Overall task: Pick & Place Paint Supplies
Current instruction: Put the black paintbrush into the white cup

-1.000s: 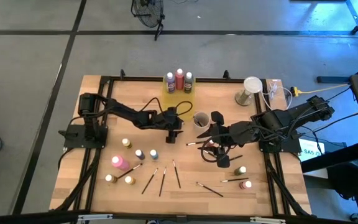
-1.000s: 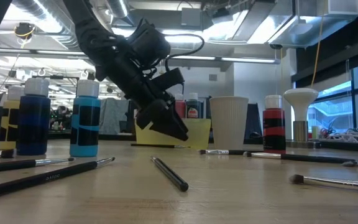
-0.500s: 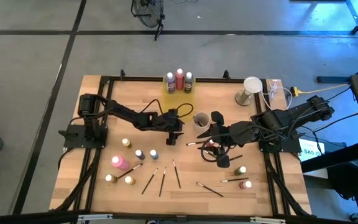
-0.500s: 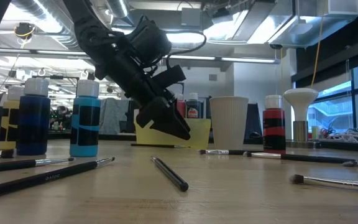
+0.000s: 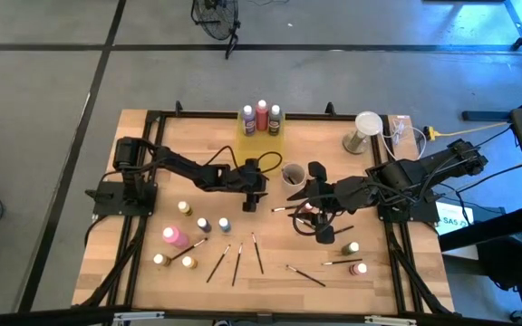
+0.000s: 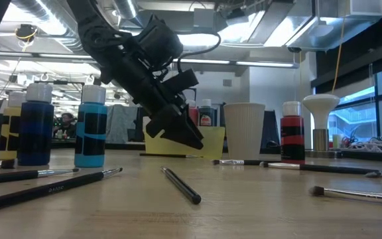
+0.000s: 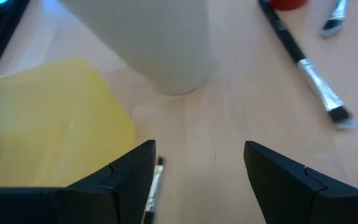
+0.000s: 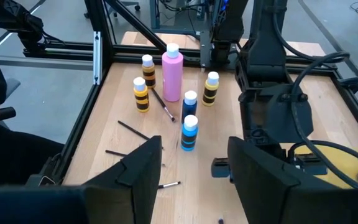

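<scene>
1. Comparing with a second ago, almost nothing moves: the left hand (image 5: 256, 193) shifts a touch toward the cup, low over the worktop (image 5: 270, 281), fingers apart and empty.
2. Beside one finger in the left wrist view lies a brush (image 7: 152, 186), apparently its next pick.
3. High over mid-worktop, the right hand (image 5: 320, 215) stays still, part open and holding nothing.
4. Three bottles (image 5: 262, 116) stand in the tray; other bottles and brushes (image 5: 236, 261) lie scattered, so much remains.
5. Bottle labels and brush lettering are too small to read.
</scene>
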